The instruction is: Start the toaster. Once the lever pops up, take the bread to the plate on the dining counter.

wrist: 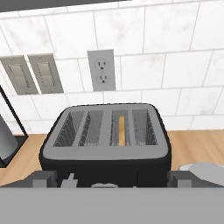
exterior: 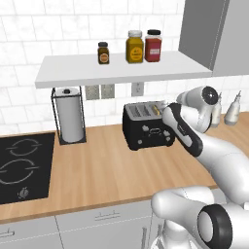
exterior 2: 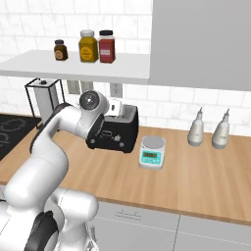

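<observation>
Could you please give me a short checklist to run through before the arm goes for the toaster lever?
1. Bread loaded in the toaster: ok, it stands in the third slot from the left in the hand view.
2. Claw open: ok, fingers spread wide.
3. Claw lined up with the toaster: ok, it sits just in front, looking down over the slots.
4. Lever position: cannot tell, not clear from here.
5. Scale clear of the toaster: ok, apart, beside it.
6. Toaster plugged in: cannot tell, no cord visible at the outlet.
</observation>
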Controlling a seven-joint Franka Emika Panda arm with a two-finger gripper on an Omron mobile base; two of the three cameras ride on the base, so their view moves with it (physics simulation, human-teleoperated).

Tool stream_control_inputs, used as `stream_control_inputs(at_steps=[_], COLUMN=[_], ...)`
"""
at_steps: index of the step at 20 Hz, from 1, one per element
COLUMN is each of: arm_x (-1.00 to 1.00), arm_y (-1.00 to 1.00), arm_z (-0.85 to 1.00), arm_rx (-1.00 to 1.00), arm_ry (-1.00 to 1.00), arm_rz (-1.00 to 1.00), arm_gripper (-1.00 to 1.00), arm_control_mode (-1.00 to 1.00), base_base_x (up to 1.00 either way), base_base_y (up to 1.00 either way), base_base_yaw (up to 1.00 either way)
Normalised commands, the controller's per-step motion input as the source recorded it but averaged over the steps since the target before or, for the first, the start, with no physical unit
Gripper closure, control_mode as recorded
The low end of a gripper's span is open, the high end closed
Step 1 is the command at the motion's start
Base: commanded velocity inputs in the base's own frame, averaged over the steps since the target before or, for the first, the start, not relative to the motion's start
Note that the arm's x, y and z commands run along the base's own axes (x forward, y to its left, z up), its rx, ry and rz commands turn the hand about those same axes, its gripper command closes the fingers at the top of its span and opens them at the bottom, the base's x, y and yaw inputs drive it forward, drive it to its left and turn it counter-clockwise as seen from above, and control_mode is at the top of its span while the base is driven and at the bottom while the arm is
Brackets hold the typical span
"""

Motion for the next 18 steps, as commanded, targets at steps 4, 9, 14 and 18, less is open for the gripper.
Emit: stream_control_inputs(at_steps=[4, 9, 14, 18], arm_x=[0.00, 0.00, 0.00, 0.00], arm_y=[0.00, 0.00, 0.00, 0.00], arm_z=[0.00, 0.00, 0.00, 0.00], arm_rx=[0.00, 0.00, 0.00, 0.00], arm_ry=[0.00, 0.00, 0.00, 0.00], arm_rz=[0.00, 0.00, 0.00, 0.00], arm_gripper=[-1.00, -1.00, -1.00, -1.00], arm_control_mode=[-1.00, -1.00, -1.00, -1.00], base_base_x=[0.00, 0.00, 0.00, 0.00], base_base_y=[0.00, 0.00, 0.00, 0.00], base_base_yaw=[0.00, 0.00, 0.00, 0.00])
